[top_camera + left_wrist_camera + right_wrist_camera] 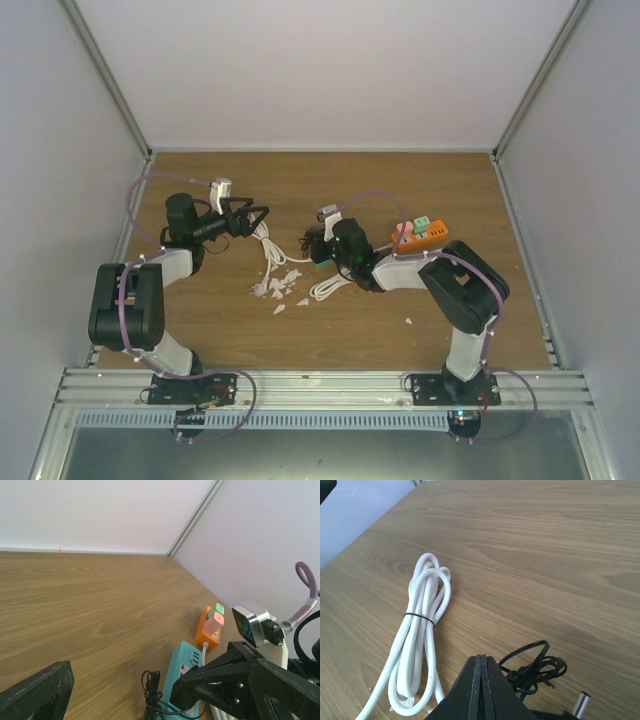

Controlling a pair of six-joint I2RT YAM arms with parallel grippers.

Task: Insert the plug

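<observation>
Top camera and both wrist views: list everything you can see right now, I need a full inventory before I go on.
table: one, brown wood, walled on three sides
orange power strip: one, orange, far right of the table
pink plug: one, pink, standing in the orange power strip
green plug: one, green, just behind the pink plug
teal power strip: one, teal, beside the orange one, nearer the middle
white cable: two coils, white; one tied with a black band between the arms, one by the right arm
black cord: one, black, tangled beside the right gripper
white scraps: several, white, mid-table
left gripper: one, black, open, above the table
right gripper: one, black, shut, mid-table
</observation>
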